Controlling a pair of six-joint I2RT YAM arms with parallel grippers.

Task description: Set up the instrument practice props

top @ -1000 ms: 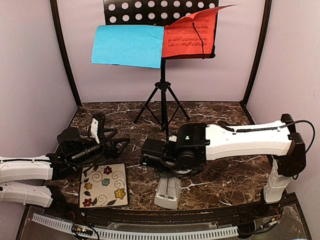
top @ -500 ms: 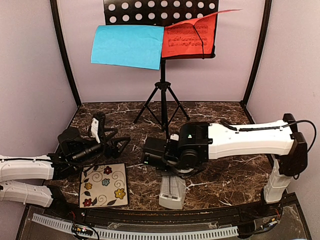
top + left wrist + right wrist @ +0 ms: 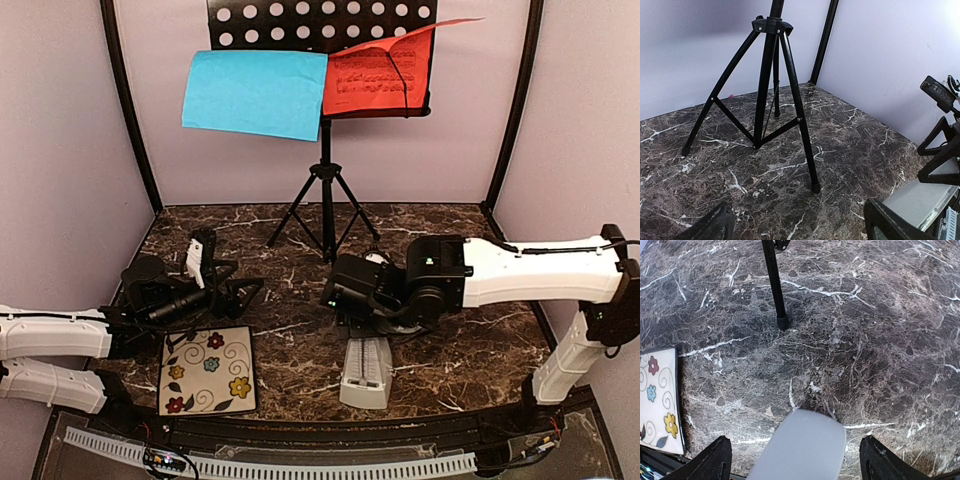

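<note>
The black music stand (image 3: 325,190) stands at the back, with a blue sheet (image 3: 255,92) and a red sheet (image 3: 380,72) on its perforated desk (image 3: 300,22). The small white metronome (image 3: 367,372) is held above the marble table near the front edge. My right gripper (image 3: 795,442) holds it with its fingers wide apart, and the metronome's top (image 3: 802,445) shows between the fingers. My left gripper (image 3: 215,280) is open and empty at the left, facing the tripod legs (image 3: 765,100).
A square flower-patterned tile (image 3: 208,370) lies at the front left, near my left arm. It also shows in the right wrist view (image 3: 657,400). A tripod foot (image 3: 782,322) rests on the table beyond the metronome. Black frame posts (image 3: 125,100) stand at the back corners.
My right arm has swung to the right and the metronome has shifted right with it, a little farther from the front edge. My left arm has barely moved.
</note>
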